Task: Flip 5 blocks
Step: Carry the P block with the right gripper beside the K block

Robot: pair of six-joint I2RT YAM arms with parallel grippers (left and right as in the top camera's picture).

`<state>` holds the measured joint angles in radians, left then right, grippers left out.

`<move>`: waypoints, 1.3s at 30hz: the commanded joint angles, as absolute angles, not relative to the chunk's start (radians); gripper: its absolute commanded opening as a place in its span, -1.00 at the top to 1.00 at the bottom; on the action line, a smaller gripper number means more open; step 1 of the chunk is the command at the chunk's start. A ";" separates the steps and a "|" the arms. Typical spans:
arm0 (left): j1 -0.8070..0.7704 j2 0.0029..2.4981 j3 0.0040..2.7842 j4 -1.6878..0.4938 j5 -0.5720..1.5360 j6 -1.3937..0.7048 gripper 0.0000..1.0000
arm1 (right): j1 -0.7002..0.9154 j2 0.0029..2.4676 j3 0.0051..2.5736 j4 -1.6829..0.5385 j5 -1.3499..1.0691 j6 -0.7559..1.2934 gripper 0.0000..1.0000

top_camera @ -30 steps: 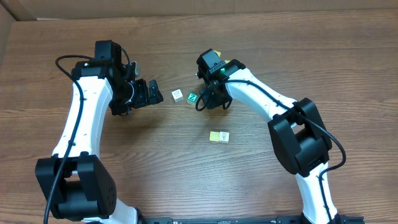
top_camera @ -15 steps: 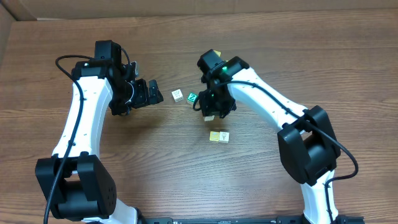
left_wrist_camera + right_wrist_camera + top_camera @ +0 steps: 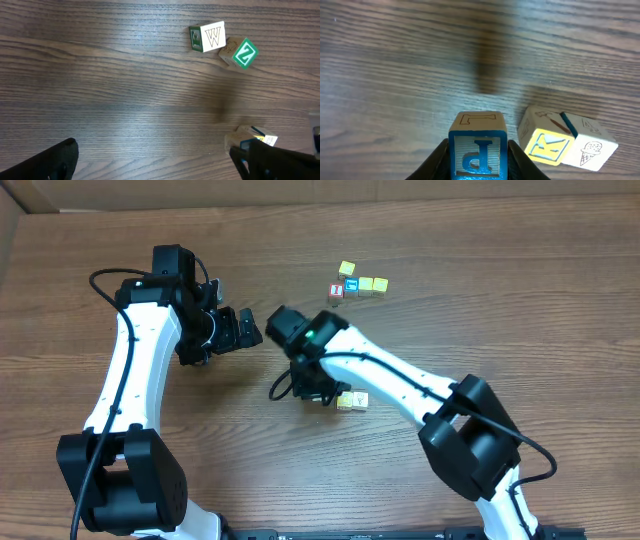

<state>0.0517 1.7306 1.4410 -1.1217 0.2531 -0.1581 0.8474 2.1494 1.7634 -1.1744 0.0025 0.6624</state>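
Meanwhile, the left gripper [image 3: 250, 328] is kept wide open and unmoved, and the W block [image 3: 209, 36] and the green Z block [image 3: 240, 53] are seen just beside each other ahead of it. The right gripper [image 3: 318, 390] has been brought forward from the far cubes [image 3: 358, 282], which are now uncovered. A blue-faced block [image 3: 477, 150] is clamped between its fingers, just beside the pale pair of blocks [image 3: 352, 400].
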 commanded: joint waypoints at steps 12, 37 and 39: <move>0.039 1.740 1.460 -1.121 0.252 -0.157 -1.00 | 0.874 2.119 1.687 -1.097 0.113 0.719 0.44; 0.039 1.740 1.460 -1.121 0.252 -0.157 -1.00 | 0.863 2.121 1.694 -0.959 0.112 0.699 0.67; 0.039 1.740 1.460 -1.121 0.251 -0.157 -1.00 | 0.864 2.121 1.674 -0.963 0.112 0.699 0.71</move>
<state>0.0517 1.7306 1.4410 -1.1217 0.2531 -0.1581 0.8597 2.1494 1.6920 -0.9623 0.0975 0.7002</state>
